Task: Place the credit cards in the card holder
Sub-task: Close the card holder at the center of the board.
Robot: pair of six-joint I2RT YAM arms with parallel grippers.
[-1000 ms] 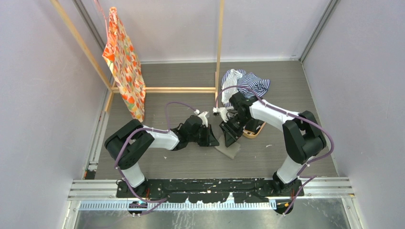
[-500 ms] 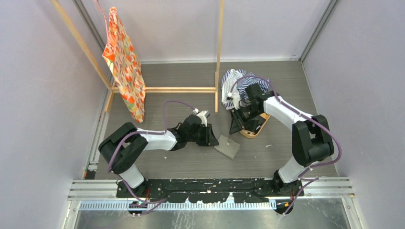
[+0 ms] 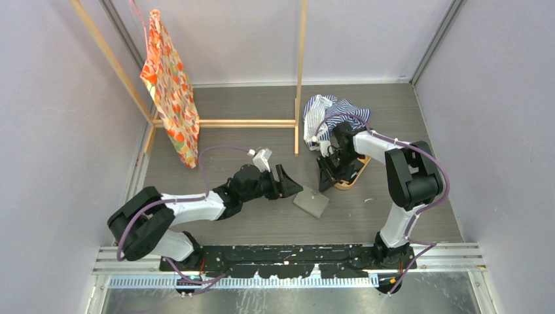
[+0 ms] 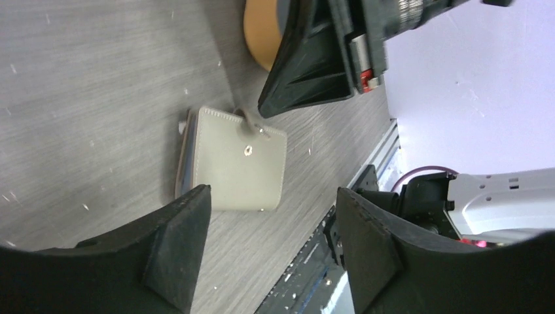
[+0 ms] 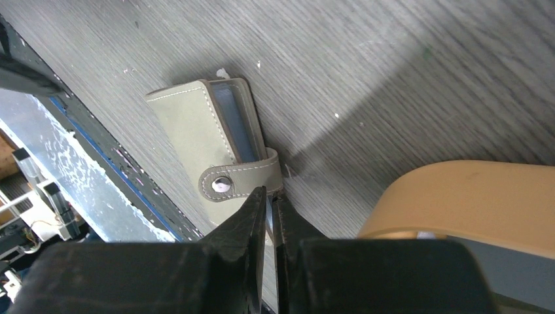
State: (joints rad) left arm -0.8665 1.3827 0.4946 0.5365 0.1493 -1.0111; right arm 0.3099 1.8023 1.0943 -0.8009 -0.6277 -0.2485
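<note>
On the bench lies the wallet; the left end effector is spread wide, the right end effector pinched tight.

The top camera looks down from behind the arm bases over the surface; both wrist cameras sit close, looking past the left pincer and right pincer, all sharing the card holder

Top view: bright, even overhead light, soft shadows only. Right wrist: broad shadow on table from centre to 2 o'clock; right gripper near-black, detail lost. Left wrist: dark corner at 7 o'clock.
</note>
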